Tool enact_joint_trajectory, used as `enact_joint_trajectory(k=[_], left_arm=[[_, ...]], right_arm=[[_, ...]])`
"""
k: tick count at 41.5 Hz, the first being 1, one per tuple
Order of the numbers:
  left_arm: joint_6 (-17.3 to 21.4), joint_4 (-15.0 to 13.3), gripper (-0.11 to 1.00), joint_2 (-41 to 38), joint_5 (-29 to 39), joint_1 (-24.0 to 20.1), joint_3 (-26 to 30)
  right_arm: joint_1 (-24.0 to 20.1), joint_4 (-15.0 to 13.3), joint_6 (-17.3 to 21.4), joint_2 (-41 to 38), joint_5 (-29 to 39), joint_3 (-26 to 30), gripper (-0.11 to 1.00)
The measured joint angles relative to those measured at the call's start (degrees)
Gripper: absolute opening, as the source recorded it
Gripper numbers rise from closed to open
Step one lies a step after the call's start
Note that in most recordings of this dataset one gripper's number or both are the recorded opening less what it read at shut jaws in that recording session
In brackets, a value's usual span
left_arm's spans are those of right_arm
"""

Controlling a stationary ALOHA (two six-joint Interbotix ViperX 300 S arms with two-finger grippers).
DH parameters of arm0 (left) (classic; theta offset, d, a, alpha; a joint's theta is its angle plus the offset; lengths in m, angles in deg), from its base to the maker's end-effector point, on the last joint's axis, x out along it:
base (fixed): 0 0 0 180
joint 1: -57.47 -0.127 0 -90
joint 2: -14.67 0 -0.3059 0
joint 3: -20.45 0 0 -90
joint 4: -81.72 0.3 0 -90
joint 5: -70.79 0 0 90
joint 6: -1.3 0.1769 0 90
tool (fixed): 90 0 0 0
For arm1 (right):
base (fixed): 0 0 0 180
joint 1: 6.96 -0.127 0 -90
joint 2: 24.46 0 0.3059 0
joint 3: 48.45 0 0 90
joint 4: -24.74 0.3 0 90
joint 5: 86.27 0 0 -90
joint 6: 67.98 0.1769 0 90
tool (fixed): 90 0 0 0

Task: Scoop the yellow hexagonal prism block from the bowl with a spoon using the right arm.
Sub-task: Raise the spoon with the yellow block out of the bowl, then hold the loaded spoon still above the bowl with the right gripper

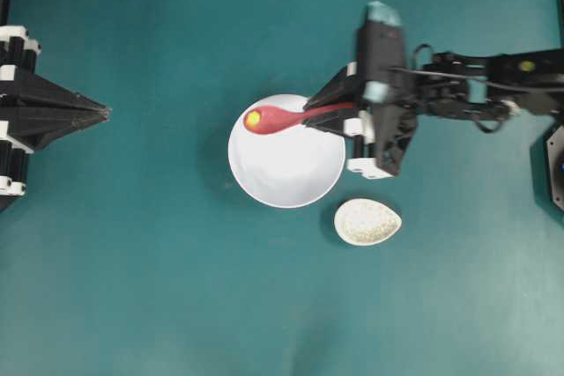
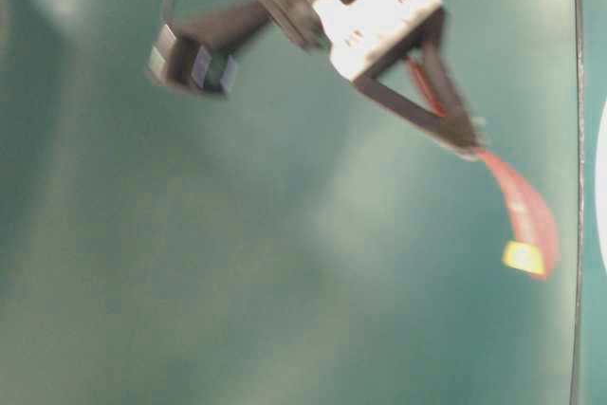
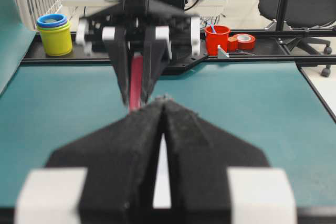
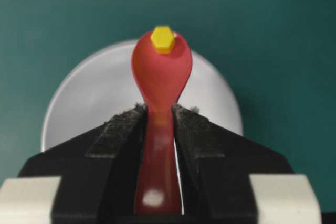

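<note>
My right gripper is shut on the handle of the pinkish-red spoon, whose scoop hangs over the left part of the white bowl. The yellow hexagonal prism block lies in the scoop near its tip. In the right wrist view the spoon sticks out from my gripper with the block at its far end, above the bowl. The table-level view shows the spoon and the block held in the air. My left gripper is shut and empty at the left edge.
A speckled beige spoon rest lies just right of and below the bowl. In the left wrist view, a yellow cup, a red cup and red tape stand beyond the far table edge.
</note>
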Motion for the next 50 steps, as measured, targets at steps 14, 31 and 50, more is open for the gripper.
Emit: enact_joint_trajectory(k=[14,31,50], left_arm=[[0.0,0.0,0.00,0.0,-0.1,0.0,0.0],[-0.1,0.0,0.00,0.0,-0.1,0.0,0.0],[0.0,0.0,0.00,0.2,-0.2,0.0,0.0]], right_arm=[[-3.4,0.1,0.0,11.2,-12.4,-8.8,0.25],[-3.5,-0.1,-0.6,12.2,-12.7,-9.4,0.25],[-3.5,-0.5,-0.3,12.3,-12.7,-9.4,0.24]])
